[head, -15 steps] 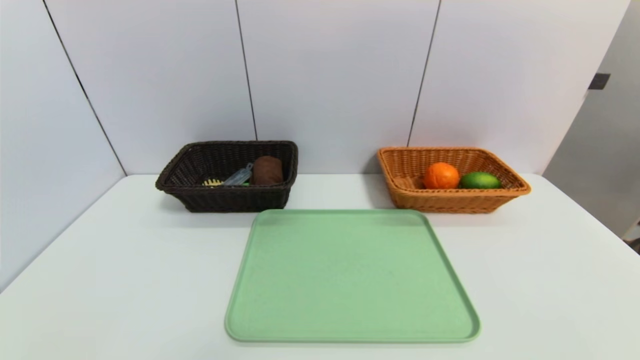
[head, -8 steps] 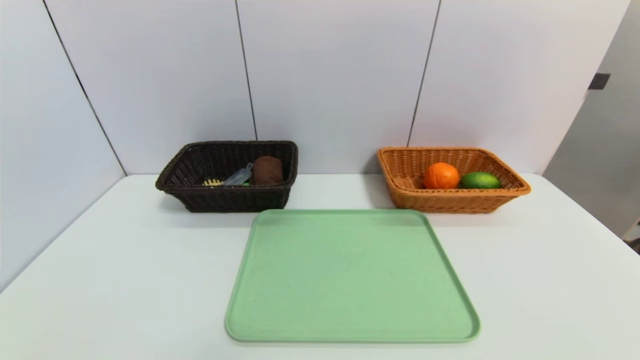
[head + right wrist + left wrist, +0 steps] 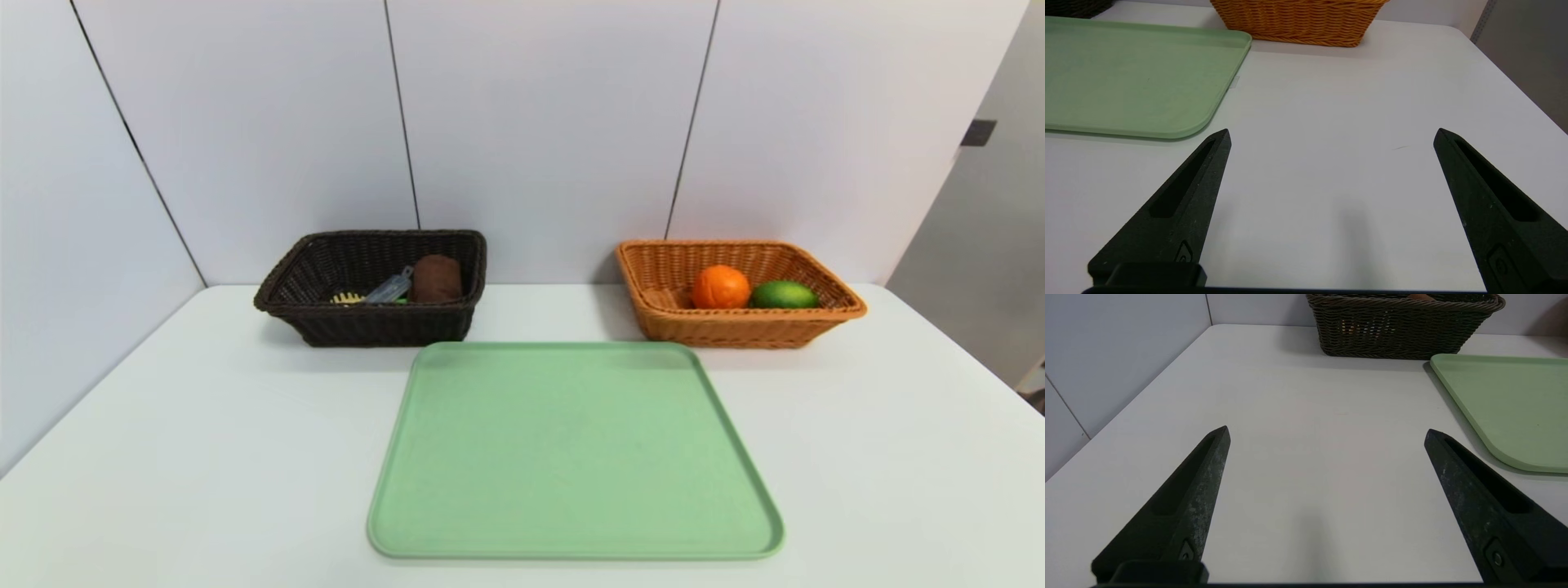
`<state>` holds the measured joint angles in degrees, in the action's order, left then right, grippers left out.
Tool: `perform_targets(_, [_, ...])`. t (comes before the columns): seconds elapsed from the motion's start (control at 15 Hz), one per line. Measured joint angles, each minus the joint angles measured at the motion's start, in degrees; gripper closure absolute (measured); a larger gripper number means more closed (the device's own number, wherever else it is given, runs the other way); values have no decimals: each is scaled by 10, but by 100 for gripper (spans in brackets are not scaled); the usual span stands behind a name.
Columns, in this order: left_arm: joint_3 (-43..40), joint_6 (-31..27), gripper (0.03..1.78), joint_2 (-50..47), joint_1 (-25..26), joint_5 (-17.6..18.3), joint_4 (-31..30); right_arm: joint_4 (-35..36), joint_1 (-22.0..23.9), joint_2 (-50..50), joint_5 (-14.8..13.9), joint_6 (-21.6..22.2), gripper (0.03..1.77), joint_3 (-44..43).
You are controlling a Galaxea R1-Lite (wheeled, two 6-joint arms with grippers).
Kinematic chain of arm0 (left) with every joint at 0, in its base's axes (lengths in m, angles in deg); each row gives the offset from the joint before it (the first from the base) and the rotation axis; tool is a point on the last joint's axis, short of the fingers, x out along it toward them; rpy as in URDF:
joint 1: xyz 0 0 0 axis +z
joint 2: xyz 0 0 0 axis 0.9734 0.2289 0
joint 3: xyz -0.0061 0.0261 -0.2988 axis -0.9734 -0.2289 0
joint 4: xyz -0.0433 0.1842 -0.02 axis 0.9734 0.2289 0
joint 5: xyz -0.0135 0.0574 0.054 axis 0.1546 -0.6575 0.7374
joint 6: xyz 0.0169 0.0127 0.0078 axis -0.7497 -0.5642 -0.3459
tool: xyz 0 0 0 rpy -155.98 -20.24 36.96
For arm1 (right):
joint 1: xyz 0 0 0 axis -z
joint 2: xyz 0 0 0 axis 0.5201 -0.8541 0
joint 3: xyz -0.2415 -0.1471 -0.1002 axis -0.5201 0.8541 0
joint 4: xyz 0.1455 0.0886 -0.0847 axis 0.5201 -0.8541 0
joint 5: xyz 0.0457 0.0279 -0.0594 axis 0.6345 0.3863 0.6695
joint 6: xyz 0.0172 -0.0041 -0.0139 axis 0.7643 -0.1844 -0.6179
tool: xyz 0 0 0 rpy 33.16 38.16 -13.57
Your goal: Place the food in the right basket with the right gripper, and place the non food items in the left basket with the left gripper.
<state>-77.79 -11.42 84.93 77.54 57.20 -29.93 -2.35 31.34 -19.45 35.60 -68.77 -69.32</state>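
Nothing moved since before, left pincer (image 3: 1327, 430) spread wide, empty, right pincer (image 3: 1331, 132) likewise.

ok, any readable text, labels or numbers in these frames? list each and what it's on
None readable.
Green tray: plain, no print.
Dark basket and orange basket: bare weave, no tags.
Items inside the dark basket: too small to tell.
Left gripper and right gripper: no markings legible.

A tray (image 3: 571, 457) lay at the table's (image 3: 204, 457) middle. Behind it, toward the back edge, stood the left basket (image 3: 371, 322) and right basket (image 3: 735, 331), well apart. Two fruits (image 3: 720, 287) sat in the right basket.
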Motion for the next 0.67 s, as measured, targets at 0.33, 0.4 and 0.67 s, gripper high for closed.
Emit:
perform_targets(0.33, [0,0,12,0,0,0,0,0,0,0,0,0,9,0])
perform_targets(0.4, [0,0,12,0,0,0,0,0,0,0,0,0,9,0])
perform_targets(0.67, [0,0,12,0,0,0,0,1,0,0,0,0,9,0])
